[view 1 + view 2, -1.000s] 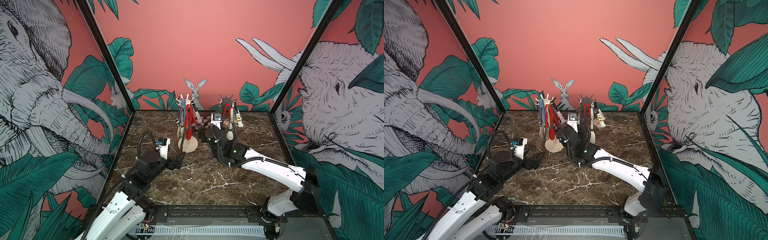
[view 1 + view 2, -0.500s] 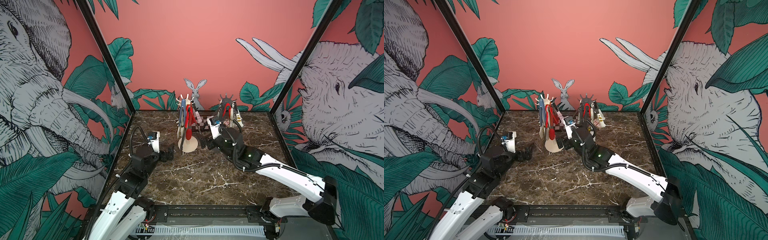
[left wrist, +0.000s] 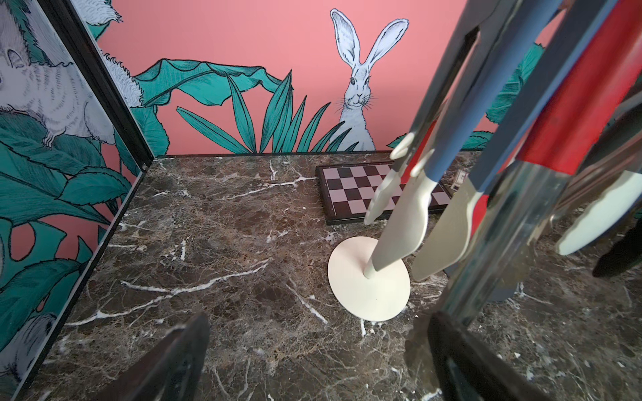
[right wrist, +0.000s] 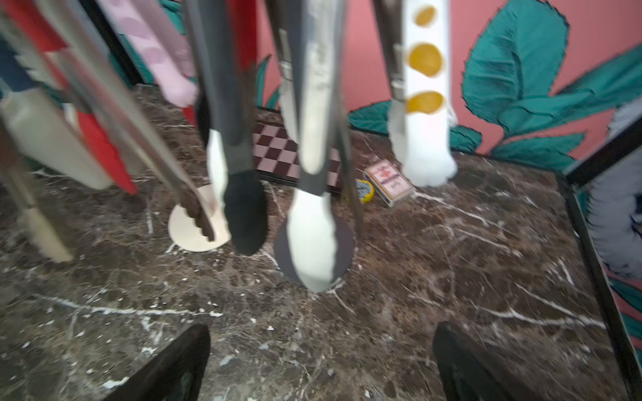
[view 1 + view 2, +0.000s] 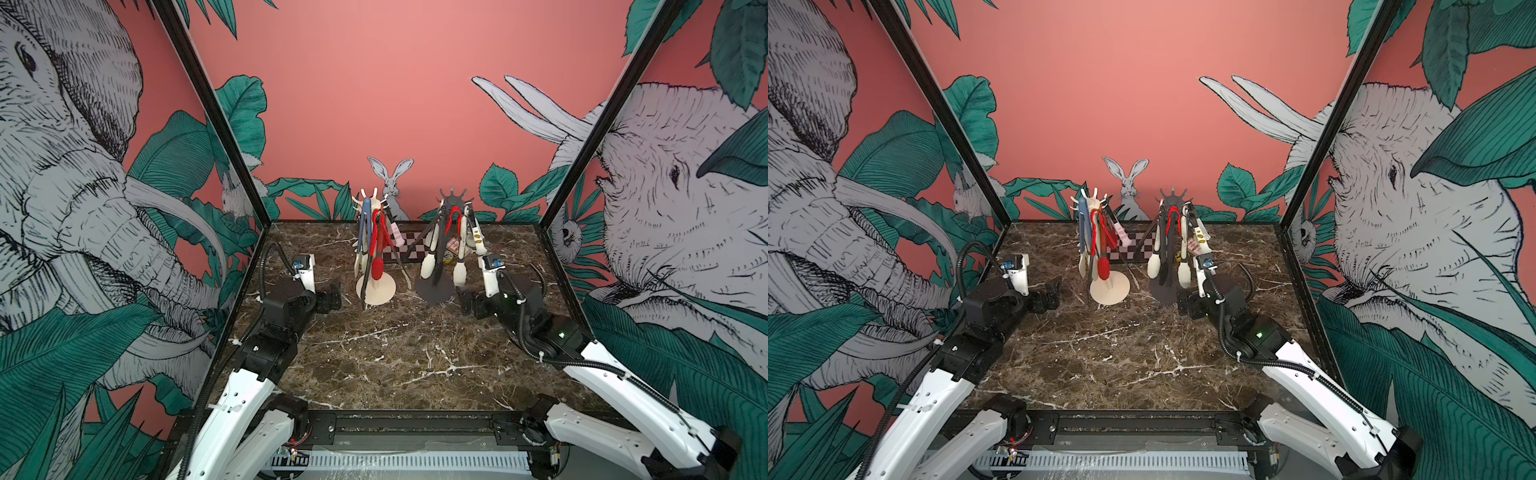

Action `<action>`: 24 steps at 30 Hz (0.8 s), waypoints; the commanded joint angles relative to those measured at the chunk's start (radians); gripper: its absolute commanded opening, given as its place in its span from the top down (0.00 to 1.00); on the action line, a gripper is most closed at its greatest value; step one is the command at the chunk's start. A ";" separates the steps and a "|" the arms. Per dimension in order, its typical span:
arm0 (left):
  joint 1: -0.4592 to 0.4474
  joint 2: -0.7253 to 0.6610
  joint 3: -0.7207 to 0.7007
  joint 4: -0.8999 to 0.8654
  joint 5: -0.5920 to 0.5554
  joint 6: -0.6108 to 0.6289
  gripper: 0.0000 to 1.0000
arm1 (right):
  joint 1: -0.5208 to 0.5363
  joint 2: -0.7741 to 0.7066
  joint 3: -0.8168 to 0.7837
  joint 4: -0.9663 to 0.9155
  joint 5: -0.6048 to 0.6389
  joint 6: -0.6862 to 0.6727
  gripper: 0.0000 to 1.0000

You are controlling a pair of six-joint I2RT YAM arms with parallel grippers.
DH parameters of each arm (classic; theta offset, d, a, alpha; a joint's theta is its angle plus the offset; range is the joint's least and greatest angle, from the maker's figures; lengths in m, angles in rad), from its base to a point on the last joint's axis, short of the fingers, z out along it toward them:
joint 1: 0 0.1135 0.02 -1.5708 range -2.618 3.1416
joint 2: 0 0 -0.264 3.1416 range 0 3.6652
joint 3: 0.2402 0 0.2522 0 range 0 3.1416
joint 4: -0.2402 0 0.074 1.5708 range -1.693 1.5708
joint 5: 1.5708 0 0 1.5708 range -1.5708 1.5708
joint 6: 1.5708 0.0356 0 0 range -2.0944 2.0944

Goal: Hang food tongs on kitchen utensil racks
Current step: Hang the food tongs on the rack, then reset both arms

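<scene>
I'm holding left gripper [image 5: 333, 297] and right gripper [image 5: 469, 305] jaws apart, empty, flanking kitchen utensil racks [image 5: 386, 289] at frame centre; food tongs [image 5: 377, 245] all hanging there. Likely done, planning a straight retreat clear of dangling tips

the dark marble table [image 5: 395, 353] carried the cream rack [image 5: 376, 289], the dark grey rack [image 5: 434, 291], a checkered board [image 3: 347, 189] and a small box [image 4: 389, 182]

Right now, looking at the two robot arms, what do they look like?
The left arm and right arm have white shells, black joints and ribbed black hoses. The left gripper and right gripper are black and two-fingered. A green light dots the right arm.
</scene>
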 commanded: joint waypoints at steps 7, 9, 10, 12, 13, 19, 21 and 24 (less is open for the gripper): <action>0.108 0.051 -0.082 0.123 0.046 -0.007 0.01 | -0.260 0.109 -0.034 0.010 -0.084 0.069 0.01; 0.147 0.053 -0.106 0.154 0.052 -0.009 0.01 | -0.322 0.133 -0.046 0.033 -0.101 0.068 0.01; 0.173 0.057 -0.120 0.171 0.066 -0.012 0.01 | -0.355 0.142 -0.053 0.050 -0.117 0.070 0.01; 0.215 0.072 -0.136 0.195 0.090 -0.017 0.01 | -0.409 0.157 -0.062 0.078 -0.136 0.067 0.01; 0.232 0.086 -0.145 0.206 0.104 -0.010 0.01 | -0.434 0.169 -0.065 0.089 -0.136 0.061 0.01; 0.271 0.211 -0.166 0.277 0.104 0.060 0.01 | -0.586 0.226 -0.093 0.143 -0.163 0.039 0.01; 0.284 0.234 -0.197 0.353 0.109 0.081 0.01 | -0.627 0.242 -0.102 0.171 -0.173 0.039 0.01; 0.301 0.264 -0.260 0.498 0.096 0.109 0.01 | -0.653 0.280 -0.110 0.223 -0.172 0.033 0.01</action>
